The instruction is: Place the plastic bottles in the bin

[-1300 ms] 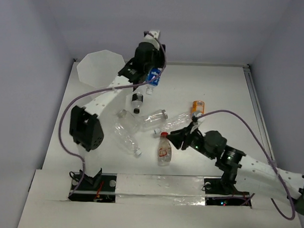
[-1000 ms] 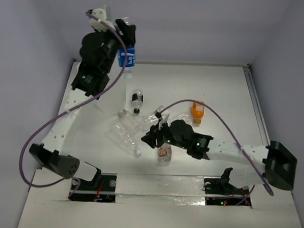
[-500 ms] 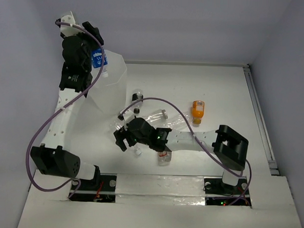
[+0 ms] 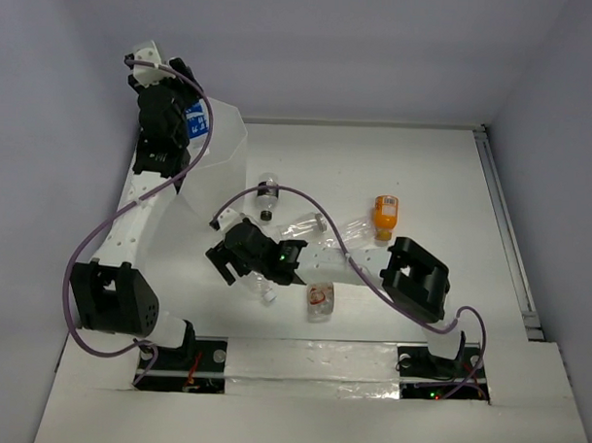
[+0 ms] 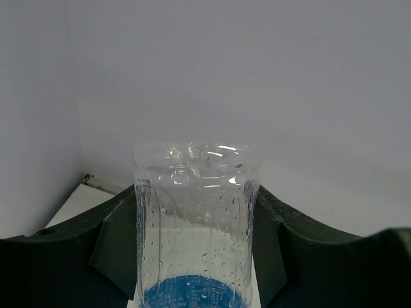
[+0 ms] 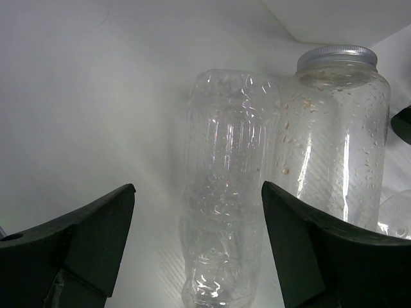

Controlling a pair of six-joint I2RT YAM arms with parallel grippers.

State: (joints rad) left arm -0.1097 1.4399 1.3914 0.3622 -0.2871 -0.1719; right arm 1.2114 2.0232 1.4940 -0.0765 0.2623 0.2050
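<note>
My left gripper [image 4: 190,123] is shut on the blue-labelled bottle [image 4: 193,121] and holds it high at the rim of the translucent white bin [image 4: 218,170] at the back left. In the left wrist view the bottle [image 5: 196,218] stands between both fingers [image 5: 115,237]. My right gripper [image 4: 225,262] is open, low over the left end of the bottle pile. In the right wrist view a crushed clear bottle [image 6: 221,192] lies between its spread fingers [image 6: 96,231], untouched, with a silver-capped clear bottle [image 6: 334,128] beside it.
A black-capped bottle [image 4: 267,195], two clear bottles [image 4: 311,226], an orange bottle [image 4: 385,212] and a red-capped bottle [image 4: 320,298] lie mid-table. The right arm's elbow [image 4: 416,276] reaches across them. Walls close in at the left and the back.
My left arm has carried the blue-labelled bottle from mid-table up and left to the bin. My right arm has stretched left across the pile, and its gripper has stayed open.
</note>
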